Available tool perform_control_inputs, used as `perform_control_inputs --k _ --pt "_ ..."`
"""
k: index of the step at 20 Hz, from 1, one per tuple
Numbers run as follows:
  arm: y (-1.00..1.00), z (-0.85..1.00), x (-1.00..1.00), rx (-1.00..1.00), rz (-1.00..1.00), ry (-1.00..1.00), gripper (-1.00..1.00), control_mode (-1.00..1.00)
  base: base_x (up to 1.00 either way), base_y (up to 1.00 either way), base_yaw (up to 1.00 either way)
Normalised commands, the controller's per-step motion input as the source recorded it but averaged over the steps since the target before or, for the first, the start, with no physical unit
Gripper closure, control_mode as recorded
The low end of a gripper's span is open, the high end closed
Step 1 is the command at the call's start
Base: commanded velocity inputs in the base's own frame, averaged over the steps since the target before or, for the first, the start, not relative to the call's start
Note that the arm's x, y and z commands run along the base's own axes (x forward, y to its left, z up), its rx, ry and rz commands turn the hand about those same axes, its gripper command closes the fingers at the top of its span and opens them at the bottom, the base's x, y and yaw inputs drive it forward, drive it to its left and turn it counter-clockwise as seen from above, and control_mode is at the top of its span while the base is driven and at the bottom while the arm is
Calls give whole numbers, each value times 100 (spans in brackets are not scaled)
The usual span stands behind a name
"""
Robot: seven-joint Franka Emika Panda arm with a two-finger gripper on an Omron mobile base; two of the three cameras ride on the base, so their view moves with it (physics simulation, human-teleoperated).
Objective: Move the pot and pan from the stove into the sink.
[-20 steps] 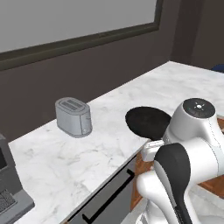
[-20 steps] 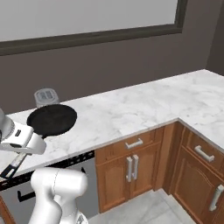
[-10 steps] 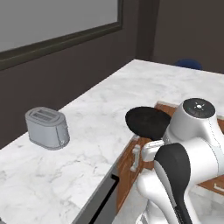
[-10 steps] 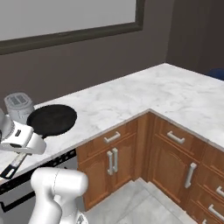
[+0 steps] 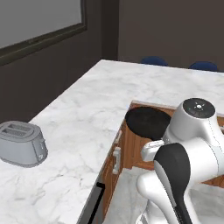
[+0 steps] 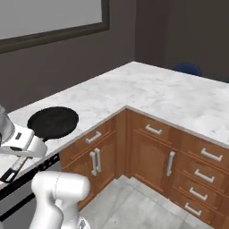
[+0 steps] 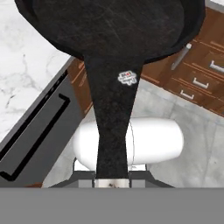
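- Left base view: the pan (image 5: 148, 123) is up in the air, carried by the robot just off the edge of the white marble desk (image 5: 87, 127), with the wooden cabinets (image 5: 127, 148) behind and below it. The arm's big white shoulder blocks the handle here. A grey toaster (image 5: 21, 143) sits on the desk well off to the left, nowhere near the pan.

- Right base view: the pan (image 6: 53, 122) hangs level over the desk (image 6: 147, 91) edge on the left, and its thin handle (image 6: 15, 166) runs down and back past the robot's wrist. The hand (image 6: 18, 145) seems to sit around the handle, though the fingers themselves are too hidden to make out.

- Hand view: the handle (image 7: 113, 131) runs straight up the middle from the bottom edge into the black bowl of the pan (image 7: 109, 26), so the hand looks clamped on the handle near its far end. A dark dishwasher door (image 7: 35, 131) is below on the left.

- Handling guess: it's a stiff metal pan, probably a fair weight, and holding it that far out on a thin handle means the bowl could want to droop or roll. A smooth handle may slip too, so gentle swings on the way to the sink look wise.
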Motion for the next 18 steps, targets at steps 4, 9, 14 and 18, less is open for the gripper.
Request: perform_control_inputs --k 4,9,14,18 --pt "0 0 0 0 0 0 100 100 0 0 -36" --pt "0 0 0 0 0 0 100 100 -2 0 -36" --pt "0 0 0 0 0 0 100 100 -1 0 -36" --pt "0 0 0 0 0 0 100 100 -3 0 -34"
